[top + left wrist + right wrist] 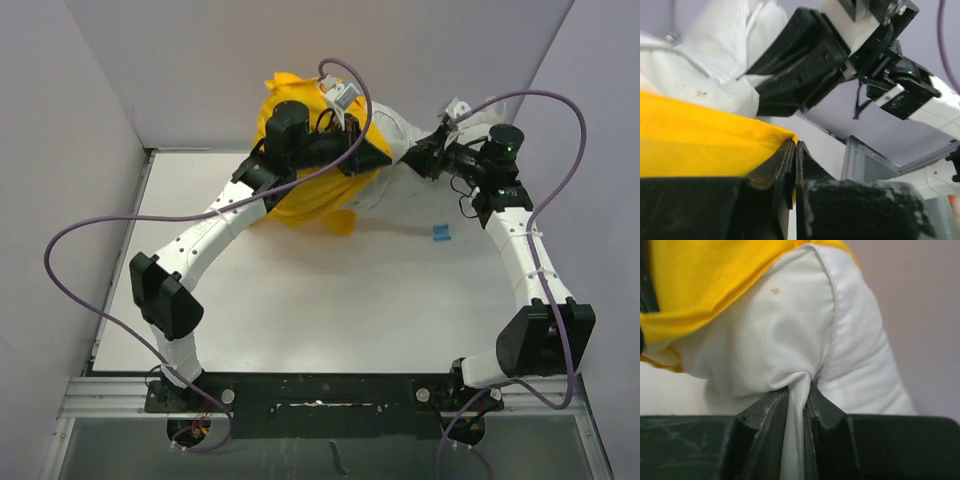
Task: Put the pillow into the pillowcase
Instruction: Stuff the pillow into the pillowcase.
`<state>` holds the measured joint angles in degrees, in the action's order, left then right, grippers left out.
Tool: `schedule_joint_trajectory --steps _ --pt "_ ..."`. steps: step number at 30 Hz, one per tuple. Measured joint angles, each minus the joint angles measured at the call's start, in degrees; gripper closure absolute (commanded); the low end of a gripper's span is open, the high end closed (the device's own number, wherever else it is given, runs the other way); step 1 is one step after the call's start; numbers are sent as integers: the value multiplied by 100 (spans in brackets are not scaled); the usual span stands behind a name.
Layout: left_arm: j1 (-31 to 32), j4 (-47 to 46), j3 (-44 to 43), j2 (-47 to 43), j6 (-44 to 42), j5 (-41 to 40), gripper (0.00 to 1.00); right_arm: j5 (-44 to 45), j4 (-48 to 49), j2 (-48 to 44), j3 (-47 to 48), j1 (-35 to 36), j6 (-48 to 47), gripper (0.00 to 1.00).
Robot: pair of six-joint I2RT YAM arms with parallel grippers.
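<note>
The top view looks down from behind the arm bases (320,395) over the whole white worktop (300,300). Each wrist view sits close behind its jaws. All three share the bright yellow fabric pillowcase (700,145) and plump white fabric pillow (790,340).

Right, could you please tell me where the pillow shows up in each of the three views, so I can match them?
Top external: the pillow is the white bulge at upper centre-right, just right of the pillowcase.
Left wrist: pillow at upper left, above the yellow hem.
Right wrist: pillow fills the centre, a fold pinched in the right claw.
Shared landmark: the yellow pillowcase, bordering the pillow in all three.
</note>
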<state>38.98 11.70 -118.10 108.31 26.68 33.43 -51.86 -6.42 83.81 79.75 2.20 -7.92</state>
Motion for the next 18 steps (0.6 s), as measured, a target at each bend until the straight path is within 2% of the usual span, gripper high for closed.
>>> schedule_joint_trajectory --steps 3,6,8,10,13,18 --pt "24 -1134 1639 -686 479 267 100 -328 1366 -308 -776 26 662 100" --pt "-39 -1867 2903 -1036 813 363 100 -468 1882 -640 -2000 442 688 100" --pt "-160 -2144 3375 -1023 990 376 100 -553 1961 -708 -2455 754 695 100" --pt "-345 -2277 3709 -927 1161 407 100 -649 1902 -732 -2800 940 702 100" --pt "-608 -2691 3801 -586 1427 461 100 -719 1738 -750 -2811 999 599 100" --pt "-619 -3357 3858 -254 1670 678 100 -616 1569 -608 -2767 968 254 97"
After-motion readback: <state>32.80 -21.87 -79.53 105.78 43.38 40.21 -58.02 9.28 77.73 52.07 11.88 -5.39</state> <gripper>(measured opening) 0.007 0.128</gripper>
